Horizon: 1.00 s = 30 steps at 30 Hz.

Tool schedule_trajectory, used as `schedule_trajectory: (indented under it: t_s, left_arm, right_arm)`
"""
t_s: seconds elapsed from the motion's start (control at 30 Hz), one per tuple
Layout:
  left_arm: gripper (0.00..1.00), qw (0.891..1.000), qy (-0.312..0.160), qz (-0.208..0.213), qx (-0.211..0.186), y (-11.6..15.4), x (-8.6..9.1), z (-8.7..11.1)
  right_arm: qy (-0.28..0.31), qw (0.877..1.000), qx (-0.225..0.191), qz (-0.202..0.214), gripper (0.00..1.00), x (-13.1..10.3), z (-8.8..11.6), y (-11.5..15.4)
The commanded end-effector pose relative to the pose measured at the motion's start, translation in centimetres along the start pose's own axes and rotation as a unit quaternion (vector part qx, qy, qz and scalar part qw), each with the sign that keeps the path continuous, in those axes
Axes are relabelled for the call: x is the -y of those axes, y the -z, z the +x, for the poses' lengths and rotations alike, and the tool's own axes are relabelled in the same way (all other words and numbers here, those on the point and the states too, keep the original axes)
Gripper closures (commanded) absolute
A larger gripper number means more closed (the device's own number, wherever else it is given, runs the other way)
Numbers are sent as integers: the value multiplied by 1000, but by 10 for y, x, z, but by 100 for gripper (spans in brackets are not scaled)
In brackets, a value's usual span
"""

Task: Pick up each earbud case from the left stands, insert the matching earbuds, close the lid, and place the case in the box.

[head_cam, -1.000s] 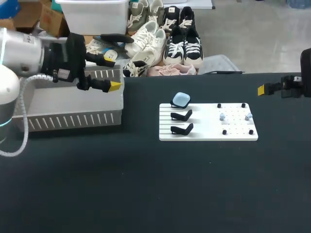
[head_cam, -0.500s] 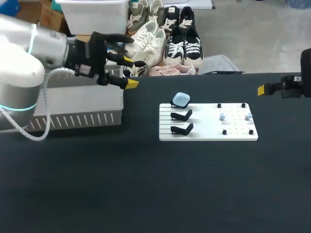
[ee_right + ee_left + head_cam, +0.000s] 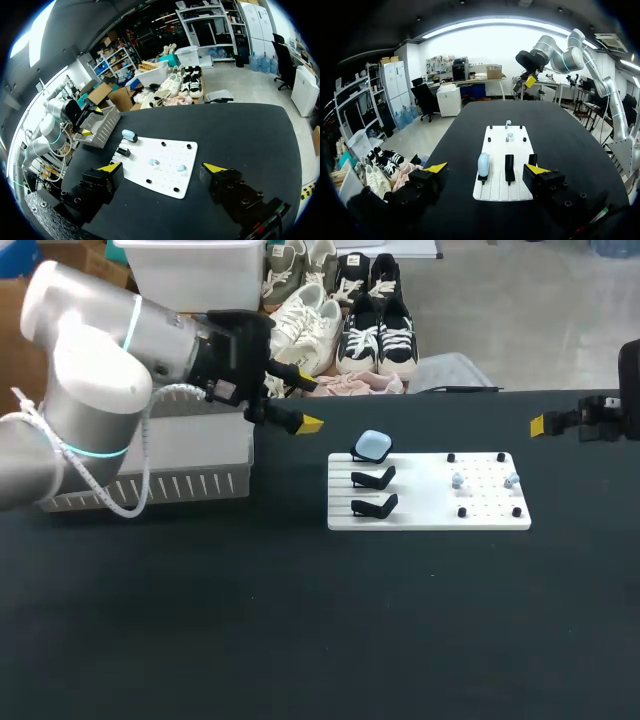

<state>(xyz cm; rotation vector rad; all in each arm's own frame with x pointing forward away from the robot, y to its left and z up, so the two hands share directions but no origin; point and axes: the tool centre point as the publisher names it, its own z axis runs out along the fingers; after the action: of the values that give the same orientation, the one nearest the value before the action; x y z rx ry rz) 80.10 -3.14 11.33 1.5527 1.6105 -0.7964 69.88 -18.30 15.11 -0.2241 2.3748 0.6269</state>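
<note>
Pale blue, rounded earbud case (image 3: pixel 373 446) perched on a black stand (image 3: pixel 361 455) — left fingers (image 3: pixel 311 425) and right fingers (image 3: pixel 212 167) both spread, empty.

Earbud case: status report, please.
Left gripper open, empty, beside the box. Right gripper open, empty. Earbud case on the white board, untouched. Nothing in the way.
</note>
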Motion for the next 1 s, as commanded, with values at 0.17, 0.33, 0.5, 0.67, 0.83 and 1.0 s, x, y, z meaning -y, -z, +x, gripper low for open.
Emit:
schedule_trajectory:
  t_s: [0.17,0.33,0.5,0.67,0.83,1.0]
  left_arm:
    - [0,996,-6,82,-16,-37,-10,6]
    - [0,996,2,88,-24,-48,-10,16]
    - [0,997,14,78,-27,-55,-10,20]
    - [0,997,19,71,-34,-61,-6,22]
    - [0,997,29,61,-40,-70,-5,26]
    - [0,997,29,40,-51,-78,-6,28]
  right_arm:
    - [1,1000,0,-3,0,2,0,0]
    - [1,1000,0,-3,0,2,0,0]
    - [1,1000,0,-3,0,2,0,0]
    - [1,1000,0,-3,0,2,0,0]
    - [1,1000,0,-3,0,2,0,0]
    - [1,1000,0,-3,0,2,0,0]
